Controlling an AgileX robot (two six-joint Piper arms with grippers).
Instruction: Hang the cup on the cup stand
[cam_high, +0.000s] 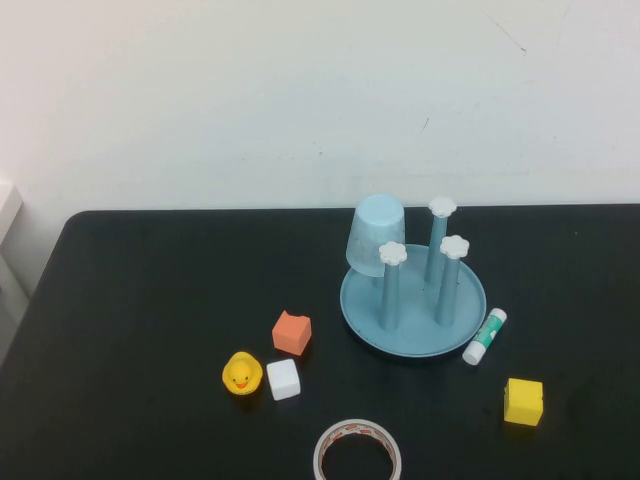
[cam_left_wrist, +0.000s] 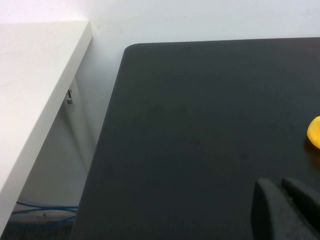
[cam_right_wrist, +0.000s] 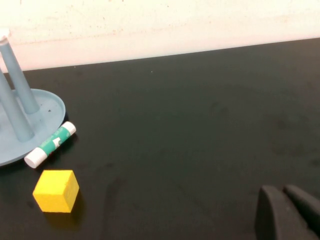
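Cup upturned over the cup stand post, hidden; left end effector and right end effector clenched, cropped.

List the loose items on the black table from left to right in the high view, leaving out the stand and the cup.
Yellow rubber duck → white cube → orange block → white tape roll → green and white glue stick → yellow cube. Neither the left gripper nor the right gripper appears in that view.

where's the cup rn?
High view: the cup sits upside down, tilted, over the back-left post of the cup stand, right of table centre, behind the orange block. Neither gripper is near it.
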